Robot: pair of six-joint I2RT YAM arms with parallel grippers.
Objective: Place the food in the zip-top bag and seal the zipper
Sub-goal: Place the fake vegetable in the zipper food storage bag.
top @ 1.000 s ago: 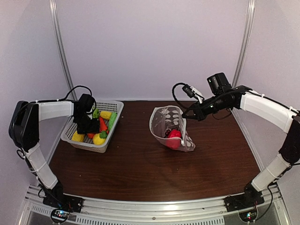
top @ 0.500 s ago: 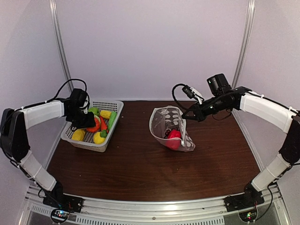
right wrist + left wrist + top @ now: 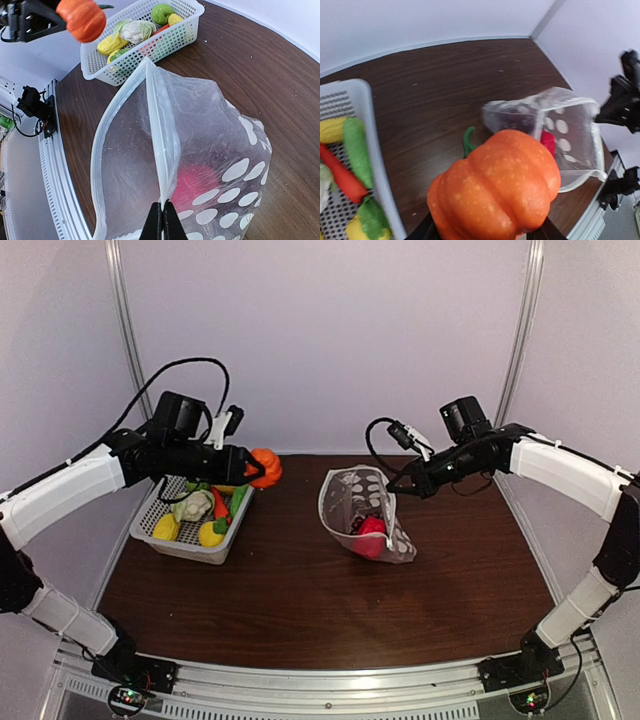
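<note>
My left gripper (image 3: 256,468) is shut on an orange toy pumpkin (image 3: 266,467), held in the air just past the basket's right end. In the left wrist view the pumpkin (image 3: 495,190) fills the space between the jaws. The zip-top bag (image 3: 365,510) stands at the table's middle with its mouth open toward the left. A red piece of food (image 3: 372,530) lies inside it. My right gripper (image 3: 163,212) is shut on the bag's mouth edge, pinching the zipper (image 3: 162,125) and holding it up. More food (image 3: 205,515) lies in the basket.
The white mesh basket (image 3: 190,547) sits at the back left, holding a pale cauliflower (image 3: 192,505), yellow and green pieces and a carrot (image 3: 340,172). Brown tabletop (image 3: 300,590) lies between basket and bag and toward the front. Walls enclose the back and sides.
My left gripper closed on the pumpkin down in the basket, lifted it out and carried it to the right, toward the bag. The right gripper and bag have stayed put.
</note>
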